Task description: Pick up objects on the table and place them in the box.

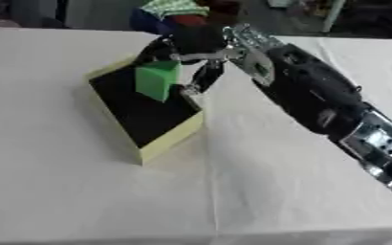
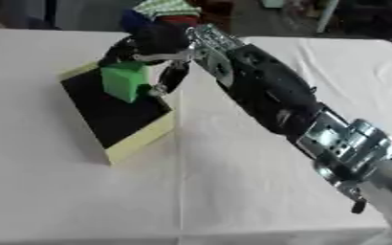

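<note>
Left eye view: no brand, label or writing can be read on anything here. The green block (image 1: 157, 79) is a plain, bright green solid with flat faces and sharp edges, its lower end narrowing toward a corner. It hangs tilted over the far part of the box (image 1: 170, 139), which has pale yellow walls and a black inside and sits askew on the white table (image 1: 65, 191). The right hand (image 1: 191, 48) reaches in from the right on a long black arm with silver joints. Its fingers are curled down round the top of the block, with one dark finger hanging just beside the block's right face.

Right eye view: again no lettering shows. The same block (image 2: 125, 81) appears above the black interior of the box (image 2: 141, 136), close to its far right wall, clasped from above by the right hand (image 2: 153, 40). The block's lower corner is still clear of the box floor. The left hand shows in neither view.
</note>
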